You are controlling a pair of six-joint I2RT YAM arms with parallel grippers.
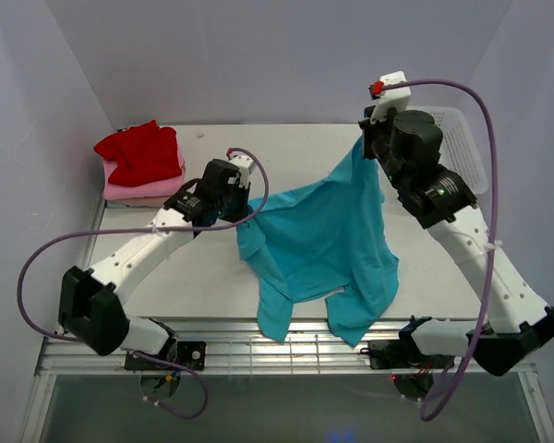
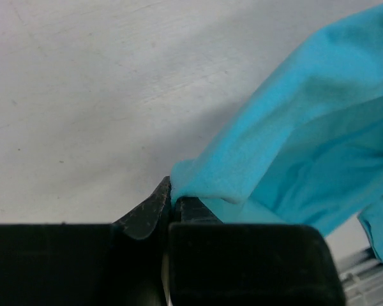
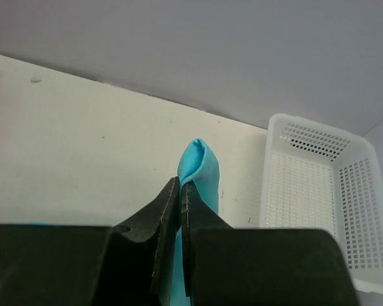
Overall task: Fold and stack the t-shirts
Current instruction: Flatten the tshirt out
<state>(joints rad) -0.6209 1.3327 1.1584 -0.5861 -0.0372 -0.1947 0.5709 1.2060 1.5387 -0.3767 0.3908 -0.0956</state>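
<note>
Gripping the shirt: left pincer (image 1: 247, 215) and right pincer (image 1: 363, 140) are each clamped on an edge of the plain teal short-sleeved cloth t-shirt (image 1: 323, 240).
Shirt position: it hangs spread between the two pincers, high at the right and low at the left. Its lower part drapes on the white tabletop (image 1: 203, 268), and its tails spill over the near edge.
Slip risk: both wrist views show only a thin fold of cloth between the jaws. A hard tug could pull an edge free and drop that side.
Snag risk: the hanging tails lie over the metal grid (image 1: 231, 351) in front of the tabletop. Dragging the shirt could catch them there.
Skew risk: with the grips at unequal heights, the shirt may land twisted and fold crooked.
Shirts counted: one teal in hand, one folded red cloth t-shirt (image 1: 140, 152) and one folded pink cloth t-shirt (image 1: 152, 189) beneath it, stacked far left. Whether anything lies under the pink is unclear.
Others counted: two arms and one white plastic mesh basket (image 1: 471, 148) at far right.
</note>
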